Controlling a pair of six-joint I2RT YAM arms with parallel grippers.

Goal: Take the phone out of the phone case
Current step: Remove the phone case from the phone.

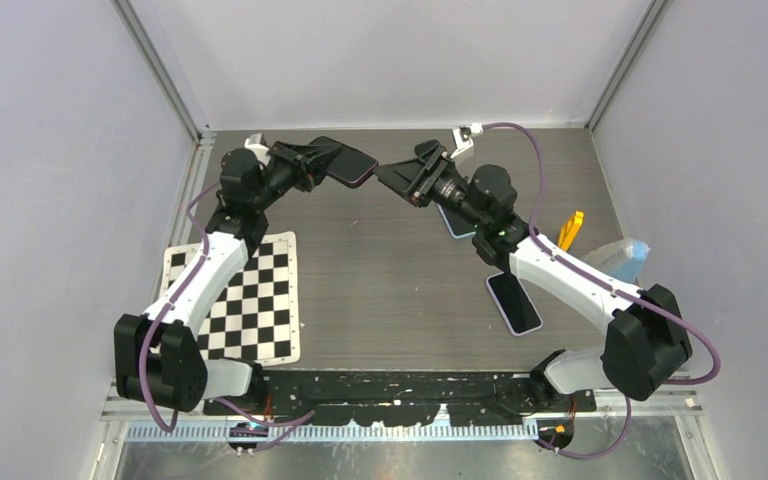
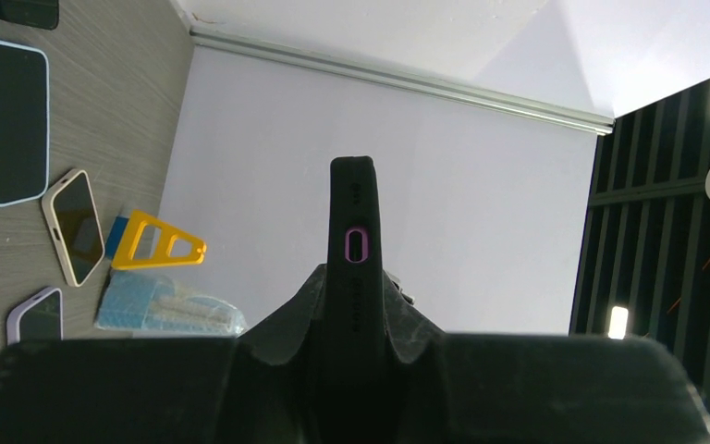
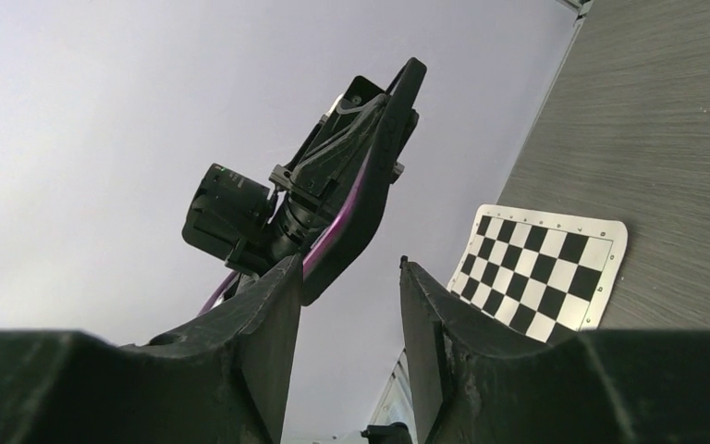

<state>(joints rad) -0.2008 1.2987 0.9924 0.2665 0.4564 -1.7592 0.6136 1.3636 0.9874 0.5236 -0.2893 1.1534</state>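
**A:** Grey wood-grain surface [image 1: 380, 290], white walls. What does the top view show?

**B:** The left end effector [image 1: 320, 165] is clenched on the black phone case [image 1: 348, 160], held off the surface at twelve o'clock. The right end effector [image 1: 388, 172] is released, just beside the case's free end.

**A:** Left wrist?

**B:** The case stands edge-on between the fingers. A spare blue phone [image 2: 11, 120] lies at ten o'clock.

**A:** Right wrist?

**B:** The fingers [image 3: 273, 314] are apart. The purple phone [image 3: 337, 222] sits inside the case.
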